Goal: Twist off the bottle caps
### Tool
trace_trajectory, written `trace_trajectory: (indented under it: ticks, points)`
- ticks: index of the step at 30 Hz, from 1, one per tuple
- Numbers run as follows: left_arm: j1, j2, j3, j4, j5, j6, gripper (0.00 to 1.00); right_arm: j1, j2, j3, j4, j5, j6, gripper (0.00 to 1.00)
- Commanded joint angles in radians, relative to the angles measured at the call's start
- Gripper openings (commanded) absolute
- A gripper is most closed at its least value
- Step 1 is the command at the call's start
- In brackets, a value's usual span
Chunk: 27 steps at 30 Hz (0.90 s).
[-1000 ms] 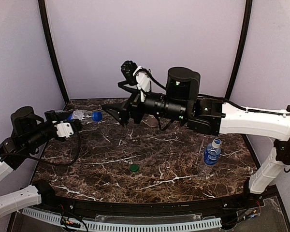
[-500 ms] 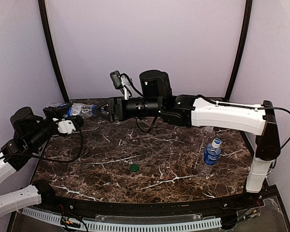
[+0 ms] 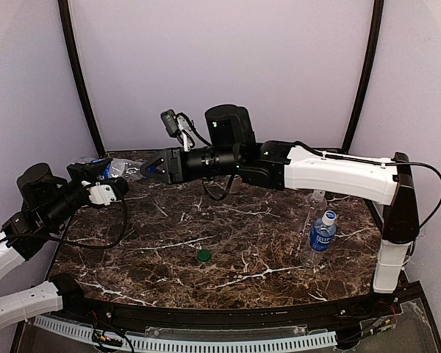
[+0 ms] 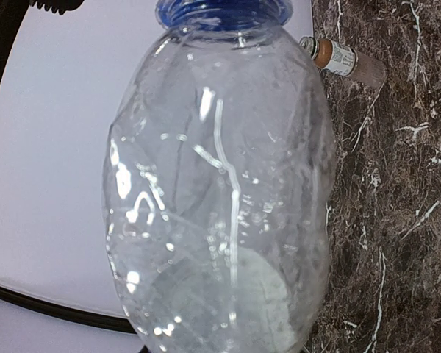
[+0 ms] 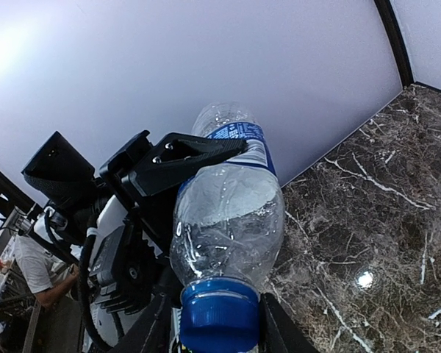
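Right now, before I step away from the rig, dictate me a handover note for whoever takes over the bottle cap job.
Left gripper: shut on the clear bottle, held at the far left.
Right gripper: at that bottle's dark blue cap, fingers on either side; firm grip not certain.
Done: green cap lies loose on the table; brown bottle looks uncapped.
Left: twist off the blue cap, then the white cap on the blue-label bottle at the right.
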Motion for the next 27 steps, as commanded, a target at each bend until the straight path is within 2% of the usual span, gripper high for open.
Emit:
trace_trajectory:
  ticks: [1, 3, 6, 11, 13, 15, 18, 20, 23, 27]
  points:
    - [-0.005, 0.001, -0.005, 0.022, -0.01, 0.005, 0.3, -0.001, -0.017, -0.01, -0.018, 0.012, -0.008, 0.34]
    - [-0.005, 0.001, -0.007, 0.024, -0.01, 0.006, 0.3, -0.002, -0.021, -0.013, -0.022, 0.017, -0.015, 0.23]
    - [-0.004, 0.002, -0.008, 0.023, -0.004, 0.008, 0.3, -0.001, -0.024, -0.003, -0.035, 0.019, -0.04, 0.0]
    - [-0.005, -0.004, 0.022, -0.083, 0.039, -0.025, 0.3, 0.01, -0.034, 0.029, -0.098, -0.022, -0.21, 0.0]
    - [-0.005, -0.002, 0.06, -0.188, 0.076, -0.069, 0.29, 0.042, -0.06, 0.017, -0.14, -0.001, -0.384, 0.0]
    - [-0.006, 0.002, 0.098, -0.318, 0.116, -0.103, 0.29, 0.096, -0.103, -0.03, -0.168, 0.057, -0.624, 0.0]
    - [-0.006, 0.004, 0.143, -0.53, 0.236, -0.1, 0.29, 0.18, -0.168, -0.12, -0.182, 0.204, -0.977, 0.0]
    - [-0.006, 0.006, 0.159, -0.614, 0.278, -0.094, 0.28, 0.233, -0.195, -0.171, -0.188, 0.319, -1.178, 0.0]
    - [-0.005, 0.011, 0.171, -0.689, 0.302, -0.098, 0.27, 0.306, -0.212, -0.242, -0.17, 0.522, -1.465, 0.0]
    - [-0.005, 0.016, 0.191, -0.757, 0.337, -0.089, 0.26, 0.36, -0.215, -0.358, -0.015, 0.804, -1.82, 0.0]
